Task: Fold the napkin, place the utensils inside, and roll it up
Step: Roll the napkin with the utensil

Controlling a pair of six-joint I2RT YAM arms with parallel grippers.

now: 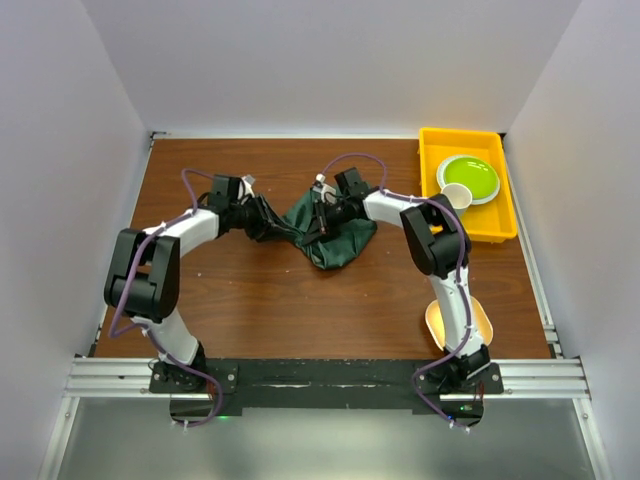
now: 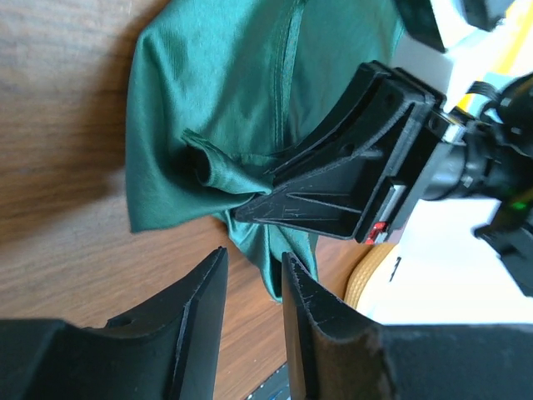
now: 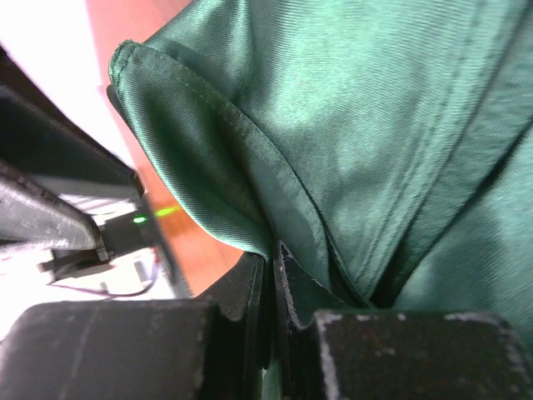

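The dark green napkin (image 1: 345, 242) lies bunched in the middle of the table. My right gripper (image 1: 320, 215) is shut on a fold of it. The right wrist view shows the cloth (image 3: 375, 125) pinched between the closed fingertips (image 3: 273, 254). In the left wrist view the right gripper (image 2: 250, 207) lifts a gathered corner of the napkin (image 2: 216, 100) off the wood. My left gripper (image 2: 252, 260) stands open just short of the hanging cloth, with bare table between its fingers. It sits to the left of the napkin in the top view (image 1: 278, 232). The utensils are out of view.
A yellow tray (image 1: 505, 215) at the back right holds a green plate (image 1: 468, 177) and a small white cup (image 1: 457, 194). A tan dish (image 1: 480, 325) sits by the right arm's base. White walls close in the table on three sides.
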